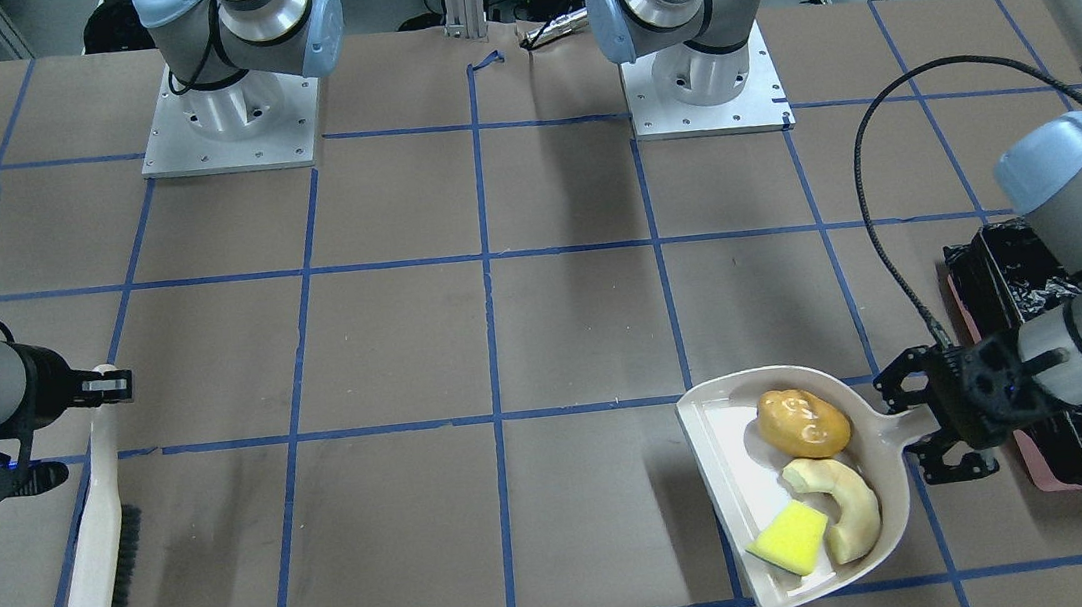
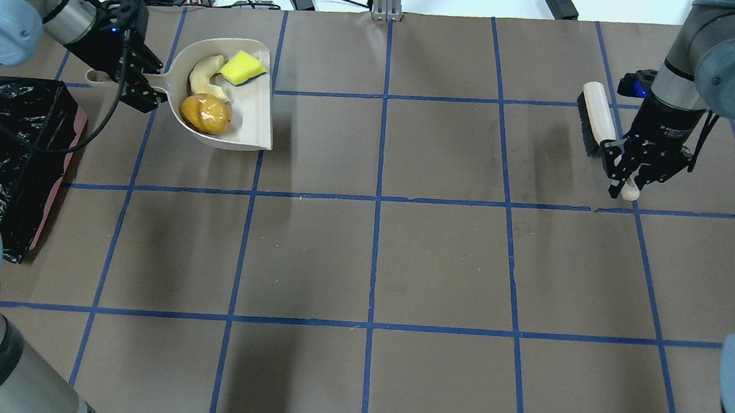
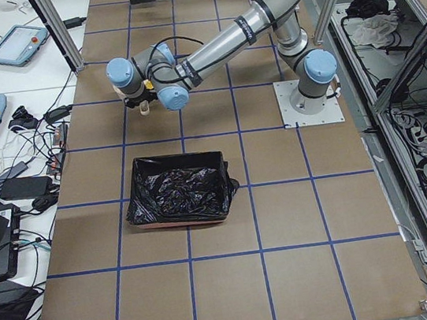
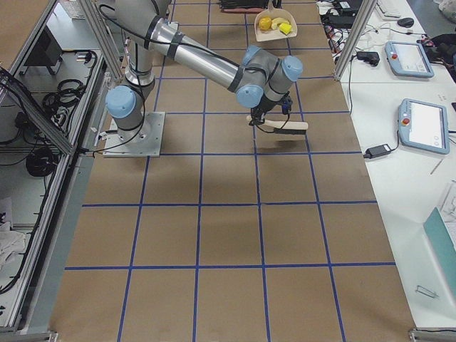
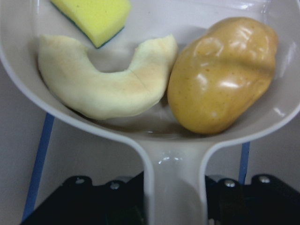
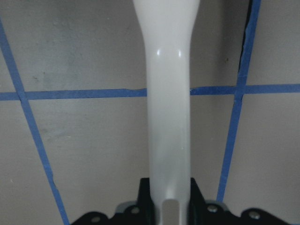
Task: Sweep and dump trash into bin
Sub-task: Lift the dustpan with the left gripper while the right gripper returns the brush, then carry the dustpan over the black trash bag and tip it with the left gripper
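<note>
Left arm reaches out low with its forearm beside the bin, on the table-centre side. The left hand (image 2: 147,83) is pinched on the handle of the beige dustpan (image 2: 252,116), wrist pointing steeply down, pan mouth pointing toward table centre. Right arm is bent down from above. The right hand (image 2: 629,176) is clamped on the end of the white handle of the brush (image 2: 598,117), bristles facing table centre.

All three trash pieces are in the pan: amber lump (image 2: 205,113) at the back next to the handle, pale crescent (image 2: 202,77) touching it, yellow wedge (image 2: 243,68) just past the crescent toward the pan mouth.

Pan and brush both throw shadows offset to one side, so both look clear of the table (image 2: 442,260). The bin (image 3: 178,189) has a black liner and a pink base edge. It sits near the table's end on the robot's left, just beside the left hand and nearer the robot than the pan. Brush is well apart from it, near the opposite end. Wide open table between the two hands.

Surface is brown sheet with a blue tape grid. Operator benches with tablets and cables run along the far side.
</note>
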Controlling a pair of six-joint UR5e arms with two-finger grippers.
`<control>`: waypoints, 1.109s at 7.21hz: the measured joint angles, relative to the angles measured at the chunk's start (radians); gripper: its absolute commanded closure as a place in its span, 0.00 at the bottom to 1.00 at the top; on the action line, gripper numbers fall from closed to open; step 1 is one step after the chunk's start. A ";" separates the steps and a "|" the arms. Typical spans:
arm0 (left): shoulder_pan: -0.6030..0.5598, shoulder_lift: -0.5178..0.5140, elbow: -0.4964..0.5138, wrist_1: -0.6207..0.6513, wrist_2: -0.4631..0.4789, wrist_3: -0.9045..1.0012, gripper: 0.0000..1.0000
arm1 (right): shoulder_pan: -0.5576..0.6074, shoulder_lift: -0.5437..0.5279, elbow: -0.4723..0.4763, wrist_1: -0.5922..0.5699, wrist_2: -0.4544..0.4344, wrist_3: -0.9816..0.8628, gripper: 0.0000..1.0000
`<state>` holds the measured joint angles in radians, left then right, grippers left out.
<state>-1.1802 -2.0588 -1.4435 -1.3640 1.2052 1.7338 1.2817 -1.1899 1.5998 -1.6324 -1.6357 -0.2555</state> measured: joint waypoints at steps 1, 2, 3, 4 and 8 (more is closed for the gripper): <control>0.054 0.026 0.007 -0.045 -0.026 0.007 1.00 | -0.018 0.008 0.002 -0.001 -0.013 -0.023 1.00; 0.113 0.055 0.025 -0.112 -0.049 0.012 1.00 | -0.033 0.012 0.008 -0.014 -0.033 -0.043 1.00; 0.168 0.079 0.056 -0.176 -0.057 0.022 1.00 | -0.041 0.014 0.016 -0.038 -0.051 -0.052 1.00; 0.223 0.097 0.083 -0.220 -0.057 0.039 1.00 | -0.045 0.016 0.022 -0.053 -0.064 -0.053 1.00; 0.428 0.107 0.149 -0.241 0.019 0.163 1.00 | -0.050 0.022 0.054 -0.083 -0.076 -0.025 1.00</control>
<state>-0.7522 -1.9517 -1.2941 -1.6049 1.2241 1.8965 1.2313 -1.1674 1.6538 -1.7153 -1.7116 -0.2803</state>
